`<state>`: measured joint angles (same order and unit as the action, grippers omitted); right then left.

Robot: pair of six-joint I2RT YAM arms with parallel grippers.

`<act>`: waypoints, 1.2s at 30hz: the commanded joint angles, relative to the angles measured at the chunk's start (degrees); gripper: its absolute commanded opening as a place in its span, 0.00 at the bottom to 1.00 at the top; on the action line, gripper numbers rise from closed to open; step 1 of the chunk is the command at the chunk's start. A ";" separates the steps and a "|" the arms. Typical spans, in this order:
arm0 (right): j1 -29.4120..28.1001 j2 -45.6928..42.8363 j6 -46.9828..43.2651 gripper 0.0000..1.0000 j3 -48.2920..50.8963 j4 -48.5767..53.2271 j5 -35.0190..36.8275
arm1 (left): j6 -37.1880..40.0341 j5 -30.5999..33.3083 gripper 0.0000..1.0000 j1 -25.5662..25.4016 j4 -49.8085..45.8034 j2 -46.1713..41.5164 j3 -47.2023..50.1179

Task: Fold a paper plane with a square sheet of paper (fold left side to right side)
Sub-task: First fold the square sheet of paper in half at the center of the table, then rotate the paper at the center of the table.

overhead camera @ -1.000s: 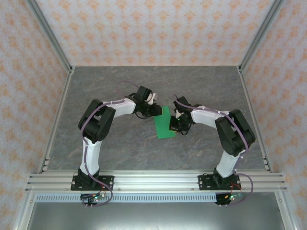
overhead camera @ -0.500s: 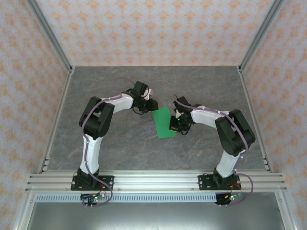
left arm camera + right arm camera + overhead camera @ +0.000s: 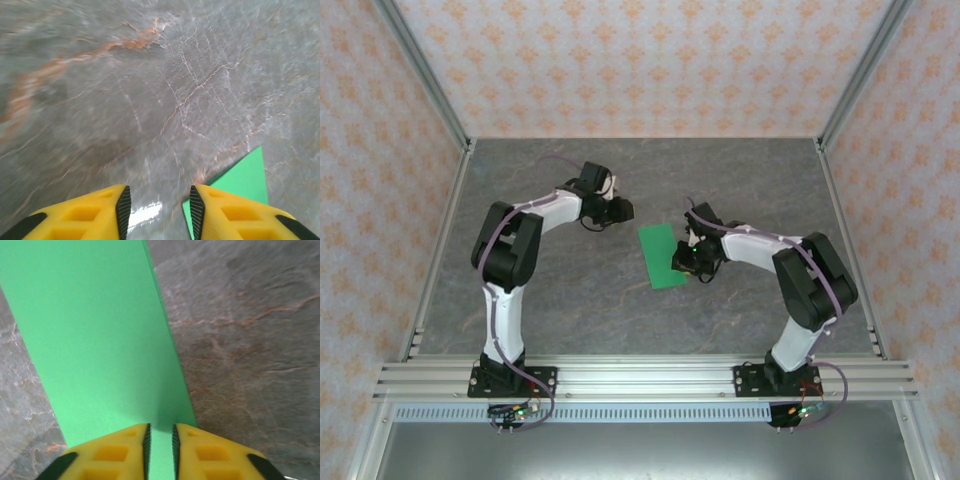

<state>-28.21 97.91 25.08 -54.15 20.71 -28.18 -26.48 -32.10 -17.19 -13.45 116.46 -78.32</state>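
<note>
Right tool (image 3: 159,431): fingers nearly together over the right edge of the square sheet of paper (image 3: 660,256); a pinch cannot be told.
Paper: flat on the surface (image 3: 570,290), a narrow rectangle; the left-to-right fold is judged done, the pointed folds left.
Left tool (image 3: 157,202): held apart, empty, near the far corner.

Top view looking down from behind, wrist views close over table (image 3: 100,75), all sharing green sheet (image 3: 664,256)
</note>
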 commanded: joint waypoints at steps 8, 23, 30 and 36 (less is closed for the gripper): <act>0.02 -5.61 -2.32 0.53 -0.96 7.42 9.93 | -3.84 6.44 0.56 -0.64 7.85 -23.01 21.10; -8.07 1.40 -0.56 0.79 -4.68 9.50 14.09 | -8.54 11.35 0.59 -4.51 10.31 -29.28 30.20; -11.10 2.83 1.07 0.80 -6.29 9.88 13.47 | -7.45 12.55 0.59 -4.91 8.53 -29.47 29.11; -13.67 3.19 2.53 0.79 -7.28 8.65 11.73 | -7.45 12.40 0.59 -5.05 8.60 -29.63 28.95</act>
<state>-39.72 100.05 25.58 -60.10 29.74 -12.95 -34.50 -21.54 -21.78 -4.62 88.47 -47.83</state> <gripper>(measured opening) 0.796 0.589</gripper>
